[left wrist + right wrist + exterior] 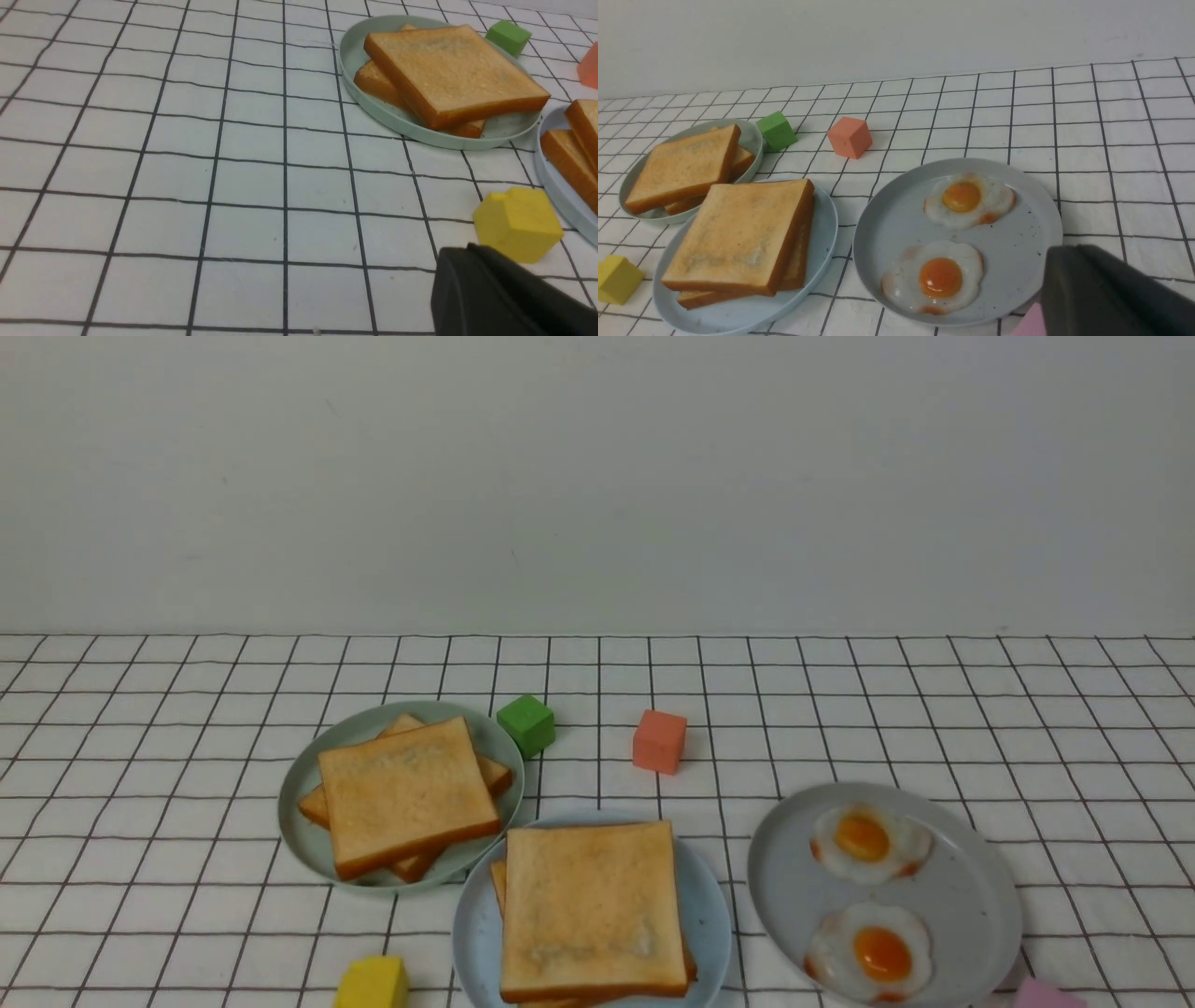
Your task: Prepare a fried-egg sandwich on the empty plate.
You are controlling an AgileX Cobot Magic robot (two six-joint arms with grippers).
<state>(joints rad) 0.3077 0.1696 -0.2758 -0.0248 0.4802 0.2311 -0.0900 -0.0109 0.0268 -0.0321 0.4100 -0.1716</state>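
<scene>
White cloth [187, 803] ruled with a thin dark grid is spread over the whole surface, and a plain pale wall [597, 476] is seen behind it.

Three round, shallow plates are counted. The grey plate [971, 896], on the right, is loaded with two glossy fried eggs [868, 845], wavy-edged and white with orange yolks. The light blue plate [705, 915], at the near middle, is occupied by the sandwich [590, 910]: two square golden-brown slices are seen stacked, slightly offset; whether an egg lies between them cannot be told. The pale green plate [313, 840], on the left and just beside the blue one, is stacked with two more toast slices [406, 793], the upper one turned against the lower.

Four small matte blocks are counted: a green cube [527, 724] just beside the green plate's far rim, a salmon cube [659, 741] beyond the blue plate, a yellow block [372, 984] at the near edge, and a pink block [1047, 994] by the grey plate, cut off by the frame.

Both grippers are shut and nothing is held. The left gripper [504, 298] is seen only as a dark shape near the yellow block; the right gripper [1111, 294] is seen likewise over the grey plate's near rim.
</scene>
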